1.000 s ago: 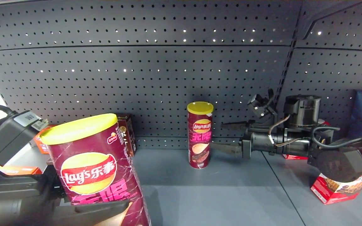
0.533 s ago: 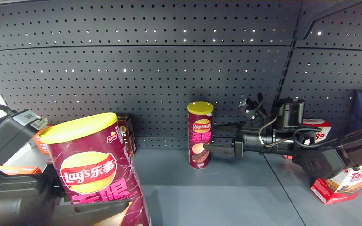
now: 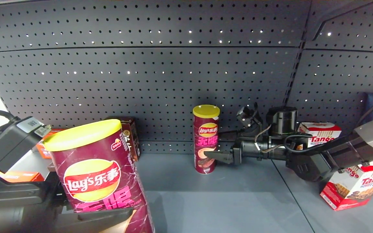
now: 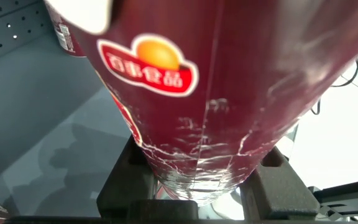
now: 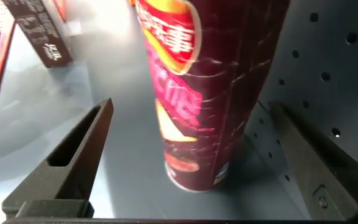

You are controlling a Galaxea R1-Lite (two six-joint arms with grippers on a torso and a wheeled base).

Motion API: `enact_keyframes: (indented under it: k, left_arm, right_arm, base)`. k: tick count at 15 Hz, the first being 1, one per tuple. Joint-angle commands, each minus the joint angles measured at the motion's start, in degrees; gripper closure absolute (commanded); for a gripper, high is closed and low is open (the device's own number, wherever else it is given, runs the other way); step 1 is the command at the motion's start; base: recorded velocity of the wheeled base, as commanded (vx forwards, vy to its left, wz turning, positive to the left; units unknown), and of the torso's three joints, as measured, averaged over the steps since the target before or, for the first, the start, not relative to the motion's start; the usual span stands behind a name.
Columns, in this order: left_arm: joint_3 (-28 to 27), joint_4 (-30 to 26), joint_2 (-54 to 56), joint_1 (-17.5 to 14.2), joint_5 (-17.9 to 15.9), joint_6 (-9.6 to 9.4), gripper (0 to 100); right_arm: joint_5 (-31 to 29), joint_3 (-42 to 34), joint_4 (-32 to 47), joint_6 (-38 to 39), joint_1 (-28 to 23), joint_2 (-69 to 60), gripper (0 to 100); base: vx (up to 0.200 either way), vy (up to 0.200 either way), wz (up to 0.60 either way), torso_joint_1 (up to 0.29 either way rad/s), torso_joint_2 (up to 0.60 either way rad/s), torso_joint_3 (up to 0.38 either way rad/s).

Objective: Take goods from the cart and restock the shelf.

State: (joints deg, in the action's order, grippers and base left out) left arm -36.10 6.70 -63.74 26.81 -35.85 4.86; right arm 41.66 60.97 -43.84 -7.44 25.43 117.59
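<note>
Chip can (image 4: 241, 81): maroon, marbled print, red oval emblem with orange disc on side. Seen close, from top end.
Left gripper (image 4: 197, 186): black fingers (image 4: 120, 186) pressed against can's lower body on opposite sides; can gripped between them.
Shelf floor (image 4: 36, 124): grey, below can, carrying shadow of can and gripper.
Pegboard panel (image 4: 5, 28): dark, perforated, at far edge of shelf floor.
Cables (image 4: 353, 68): thin, dark, against bright background on can's other side.
Can's top end blurred; condition not assessable.
</note>
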Motion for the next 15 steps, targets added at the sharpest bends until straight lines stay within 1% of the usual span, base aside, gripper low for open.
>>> enact_keyframes:
  k: [1,6,10,14,15]
  left_arm:
    - [0.4,0.0,0.1,0.0,0.0,0.06,100]
    - [0.6,0.0,0.1,-0.1,0.0,0.06,100]
    - [2.8,0.0,0.5,-0.2,0.0,0.15,100]
    - [3.5,0.0,1.7,-2.1,-0.1,0.32,100]
    - [3.3,0.0,1.7,-2.3,-0.1,0.32,100]
  right_arm:
    - [0.1,1.7,-0.1,0.0,0.1,2.8,0]
    - [0.8,4.3,-1.2,0.0,0.5,6.2,0]
    - [0.1,7.7,-1.2,0.1,1.0,8.6,0]
    - [0.1,9.6,-1.6,0.4,2.0,10.6,0]
    - [-0.2,9.9,-1.9,0.4,2.4,10.8,100]
  base:
    - [0.000,0.000,0.00,0.000,0.00,0.000]
    - [0.000,0.000,0.00,0.000,0.00,0.000]
    - [0.000,0.000,0.00,0.000,0.00,0.000]
    - [0.000,0.000,0.00,0.000,0.00,0.000]
    - [0.000,0.000,0.00,0.000,0.00,0.000]
